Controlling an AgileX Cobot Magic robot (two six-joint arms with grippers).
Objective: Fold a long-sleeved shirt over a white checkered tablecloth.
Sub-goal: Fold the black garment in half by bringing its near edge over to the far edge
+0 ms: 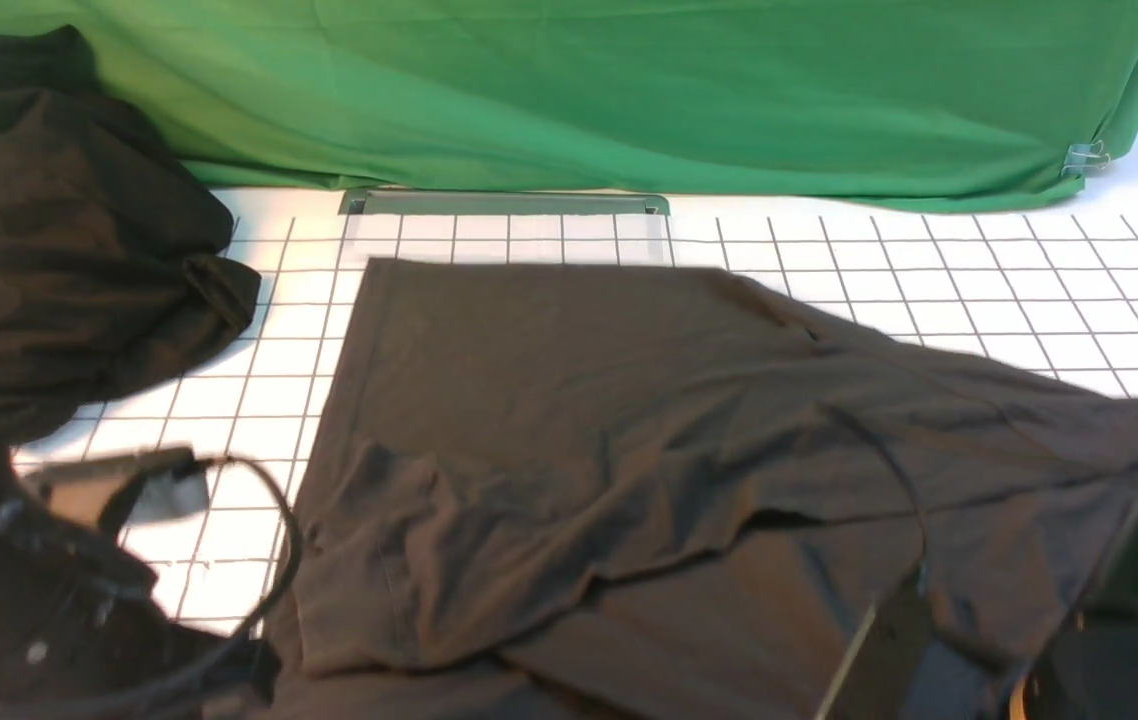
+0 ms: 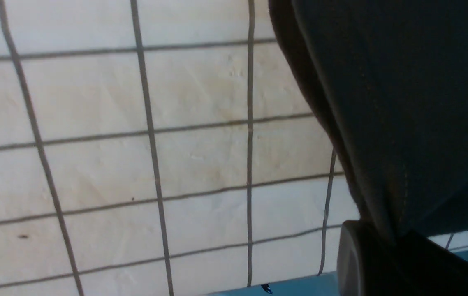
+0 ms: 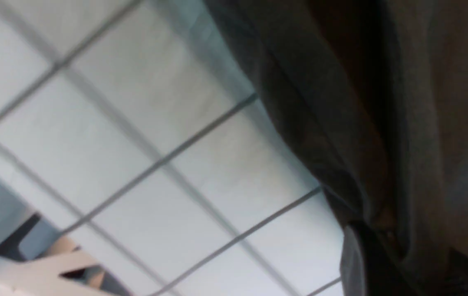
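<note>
Backdrop: green sheet (image 1: 629, 90) behind tablecloth (image 1: 979, 290).
Shirt (image 1: 579, 400): on tablecloth; straight edge faces sheet, long axis runs left to right.
Left claw (image 2: 388, 246): clamped on shirt.
Right claw (image 3: 378, 250): clamped on shirt.

The shirt (image 1: 609, 420) is dark charcoal and lies spread across the tablecloth (image 1: 1029, 290) with a plain side up, no print showing. Its far edge runs straight. The middle is rumpled, and one layer is folded diagonally over another. Its right side lifts off the surface towards the near right. The tablecloth is white with a thin dark grid and lies flat.
</note>
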